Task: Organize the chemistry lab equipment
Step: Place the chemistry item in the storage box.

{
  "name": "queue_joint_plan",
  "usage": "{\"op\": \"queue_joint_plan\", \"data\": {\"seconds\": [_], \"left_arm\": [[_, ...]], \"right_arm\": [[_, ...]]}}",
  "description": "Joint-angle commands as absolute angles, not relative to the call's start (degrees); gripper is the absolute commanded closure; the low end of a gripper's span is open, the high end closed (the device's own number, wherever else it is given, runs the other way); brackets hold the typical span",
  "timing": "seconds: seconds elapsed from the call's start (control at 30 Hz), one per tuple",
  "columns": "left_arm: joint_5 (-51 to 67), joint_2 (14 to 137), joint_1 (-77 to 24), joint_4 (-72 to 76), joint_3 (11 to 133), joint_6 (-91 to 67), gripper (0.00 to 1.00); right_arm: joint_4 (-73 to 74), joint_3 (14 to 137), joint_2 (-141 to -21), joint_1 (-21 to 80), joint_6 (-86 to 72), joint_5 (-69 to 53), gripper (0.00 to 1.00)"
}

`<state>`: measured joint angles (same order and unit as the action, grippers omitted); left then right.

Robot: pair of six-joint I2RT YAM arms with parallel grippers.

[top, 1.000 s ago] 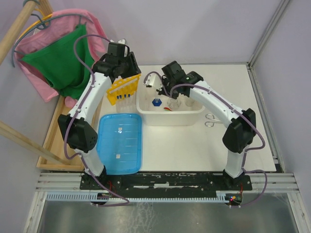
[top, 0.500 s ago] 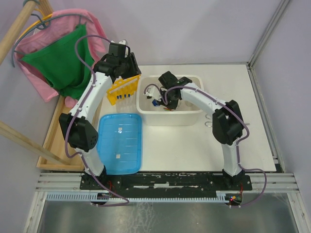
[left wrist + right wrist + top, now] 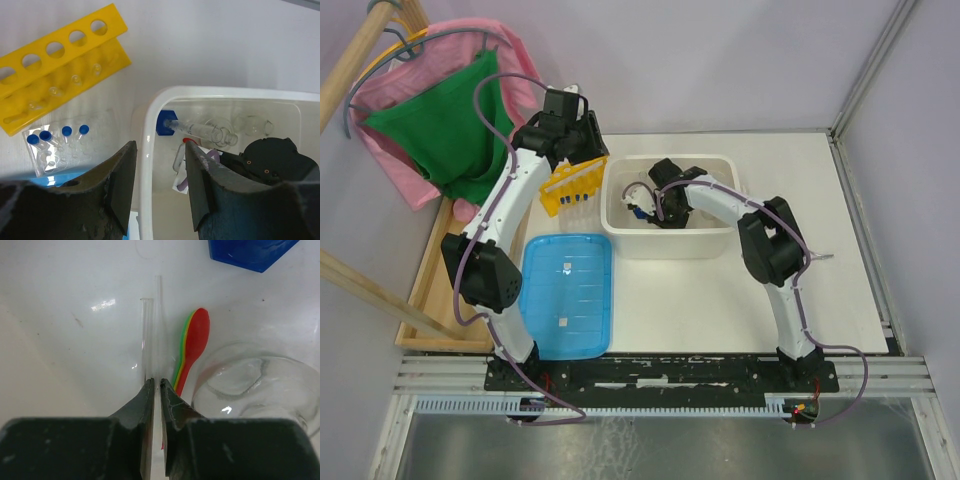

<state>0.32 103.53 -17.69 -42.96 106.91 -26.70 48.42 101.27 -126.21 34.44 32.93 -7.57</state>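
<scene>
Left gripper (image 3: 160, 195) apart, empty. Right gripper (image 3: 156, 382) pinched on one thin clear rod (image 3: 158, 330). Four blue-capped tubes (image 3: 66, 131), one yellow rack (image 3: 66, 43).

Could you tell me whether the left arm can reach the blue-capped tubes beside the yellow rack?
Probably yes: the left gripper hangs open and empty near the blue-capped tubes, nothing covers them, and the yellow rack and white tub sit aside.

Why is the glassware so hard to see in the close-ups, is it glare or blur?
Right wrist view: glare spots on the white tub and flask; the thin clear rod nearly vanishes against white. Left wrist view: near fingers soft, yellow rack sharp. Top view: even light.
</scene>
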Motion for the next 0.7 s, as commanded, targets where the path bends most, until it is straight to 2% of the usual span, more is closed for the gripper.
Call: {"op": "queue_joint_plan", "data": {"seconds": [0.0,0.3,0.67], "left_arm": [[-0.27,101.18,-17.49,-42.58,108.27,-25.7,0.49],[0.0,101.28,-17.49,-42.76,107.8,-25.31,0.49],[0.94,101.2,-17.49,-42.8,107.9,-25.48,0.49]], "right_arm": [[46.76,100.94,-126.6,34.38,31.81,-8.25,0.83],[47.14,100.68,-126.74,34.34,29.74,-6.66,0.66],[51.01,102.31,-118.26,34.3,27.43,-7.22,0.49]]}}
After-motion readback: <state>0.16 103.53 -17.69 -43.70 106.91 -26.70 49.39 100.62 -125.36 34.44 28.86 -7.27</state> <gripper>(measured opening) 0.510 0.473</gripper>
